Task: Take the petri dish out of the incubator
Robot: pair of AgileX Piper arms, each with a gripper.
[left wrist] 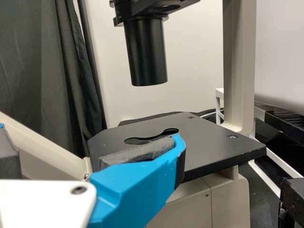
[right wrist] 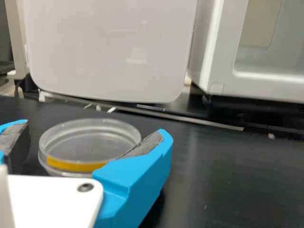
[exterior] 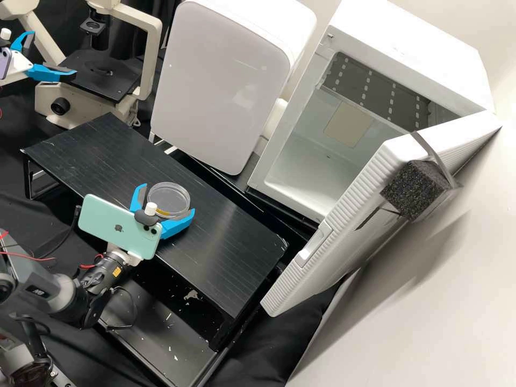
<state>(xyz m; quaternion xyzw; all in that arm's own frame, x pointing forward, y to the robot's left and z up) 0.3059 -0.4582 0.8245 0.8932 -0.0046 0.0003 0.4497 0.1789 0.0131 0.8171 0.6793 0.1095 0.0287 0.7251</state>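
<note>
The right blue-fingered end effector (exterior: 168, 198) is open around the clear round petri dish (right wrist: 88, 142); placing seems finished, next it should retreat.

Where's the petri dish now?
High view: the petri dish is on the black stand, between the open fingers of the right end effector, outside the incubator.

Reads as a laboratory. In the high view, has a beige microscope (exterior: 153, 54) at 10 o'clock, black flat stage (exterior: 94, 80); at 2 o'clock, a white incubator (exterior: 408, 59), door (exterior: 349, 215) open; towards 9, a clear petri dish (exterior: 167, 198), black desk (exterior: 215, 242) below. In the left wrist view, shows a dark optical barrel (left wrist: 146, 52) over the stage.
</note>
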